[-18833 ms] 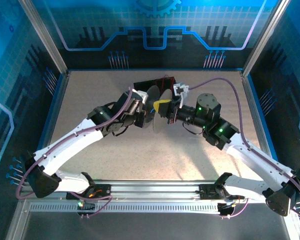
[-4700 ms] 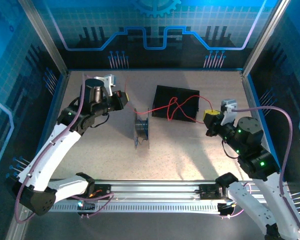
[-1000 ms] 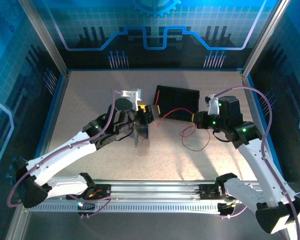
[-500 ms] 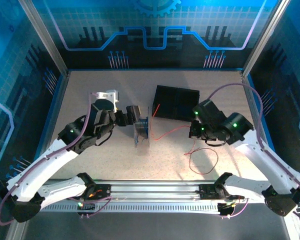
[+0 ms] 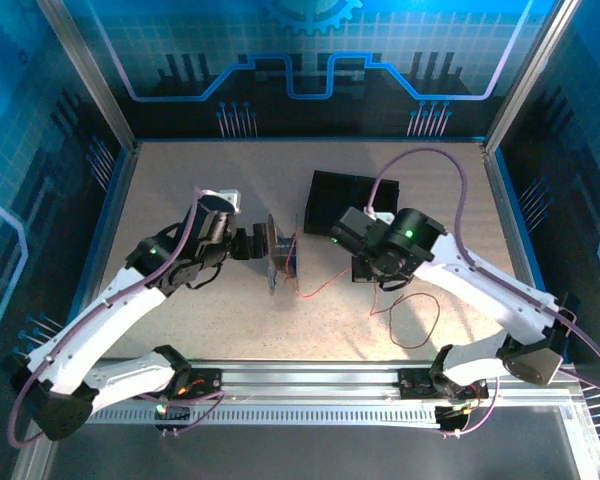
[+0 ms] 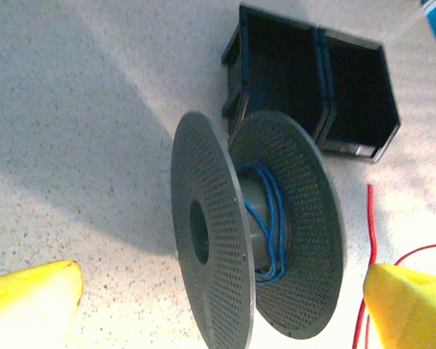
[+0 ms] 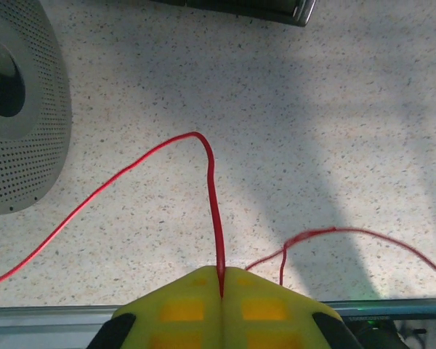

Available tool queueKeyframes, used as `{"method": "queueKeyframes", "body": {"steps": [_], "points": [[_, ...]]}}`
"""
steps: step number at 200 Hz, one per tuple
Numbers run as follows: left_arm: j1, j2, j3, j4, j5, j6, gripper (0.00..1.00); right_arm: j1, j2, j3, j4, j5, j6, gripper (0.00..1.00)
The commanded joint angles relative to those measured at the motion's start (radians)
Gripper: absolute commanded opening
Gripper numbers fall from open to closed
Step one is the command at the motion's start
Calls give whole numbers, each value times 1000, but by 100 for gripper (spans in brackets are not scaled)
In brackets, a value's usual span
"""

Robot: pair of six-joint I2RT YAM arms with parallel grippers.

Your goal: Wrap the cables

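Winding the red wire looks like the step in hand. The blue wire (image 6: 272, 218) already sits coiled on the reel (image 6: 203, 240), which stands on edge left of centre, axle lying left-right. The right gripper (image 7: 220, 278) is pinched tight on the red wire (image 7: 212, 189), which stretches leftward toward the reel, slack looping near right. The left gripper (image 6: 219, 294) gapes wide, facing the reel from the left. The next move calls for feeding red between the discs; whether its end is anchored there, I cannot tell.

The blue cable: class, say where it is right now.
In the left wrist view the blue cable sits wound on the hub of the grey spool, between its two perforated discs, near the black bin.
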Motion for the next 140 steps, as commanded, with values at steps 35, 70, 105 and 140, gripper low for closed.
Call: {"method": "queueKeyframes", "body": {"steps": [35,70,105,140], "points": [[2,24,-46,-6,95,25,99,31,142,108,-86,89,56,0],[-4,93,-21,-29,91,32,99,47,229,165,-87,91,44,0],[-16,157,-8,-31,70,41,94,60,286,204,-88,90,32,0],[-19,204,0,-24,60,45,81,66,312,230,-87,94,20,0]]}}
